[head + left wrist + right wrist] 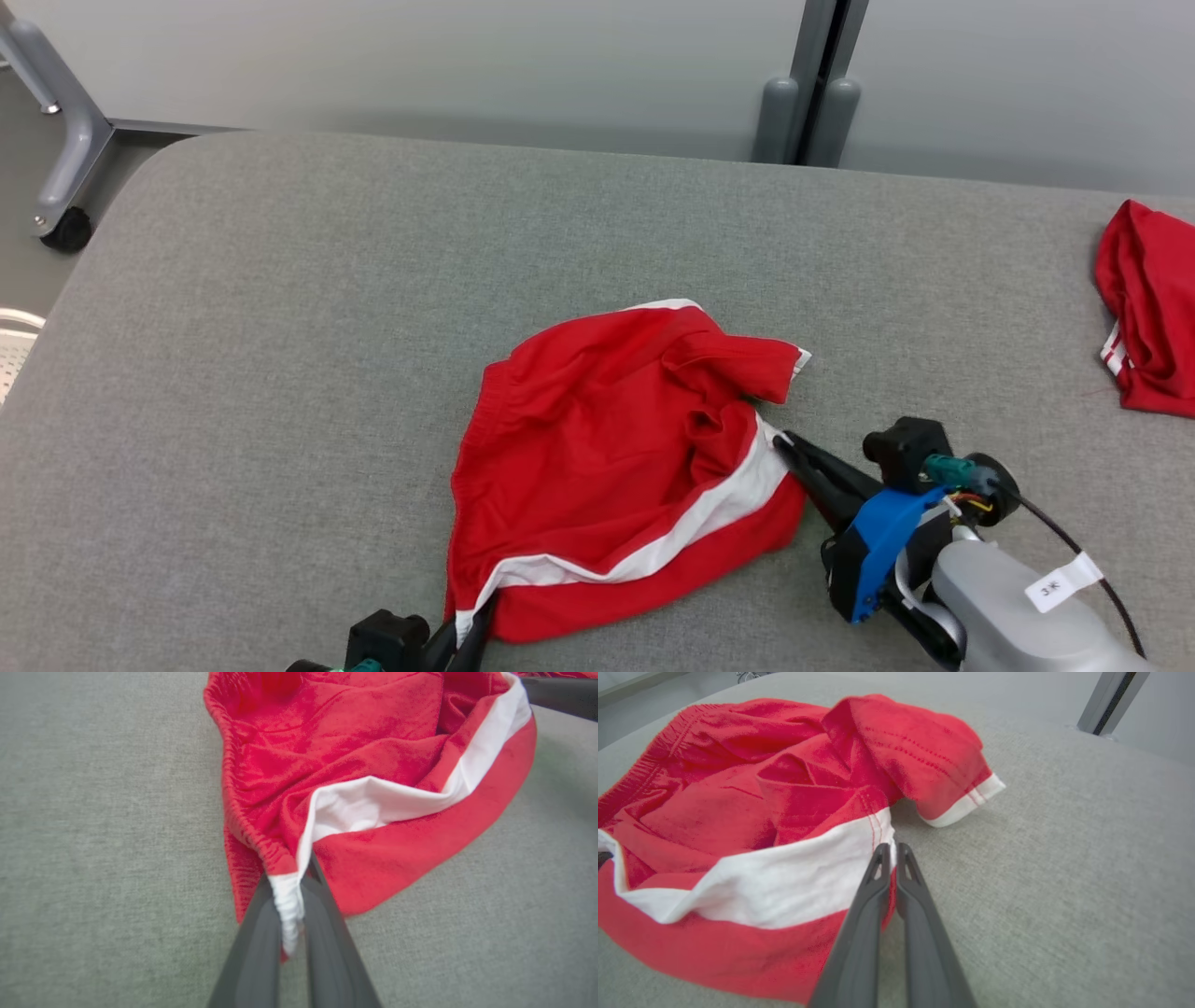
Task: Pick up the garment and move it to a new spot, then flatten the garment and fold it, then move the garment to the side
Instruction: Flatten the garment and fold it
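Head view: left gripper (478,616) and right gripper (782,441) pinch opposite garment (597,439) edges.

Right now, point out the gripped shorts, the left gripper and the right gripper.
shorts (597,439), head view, red middle.
left gripper (292,873), left wrist view, between the fingers.
right gripper (893,846), right wrist view, between the fingers.

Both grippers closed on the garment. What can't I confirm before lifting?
Head view: most of the left gripper, cut off by the bottom edge.
Right wrist view: how many garment layers the right gripper pinches, hidden by its fingers.
Head view: extent of the second red cloth, cut off by the right edge.
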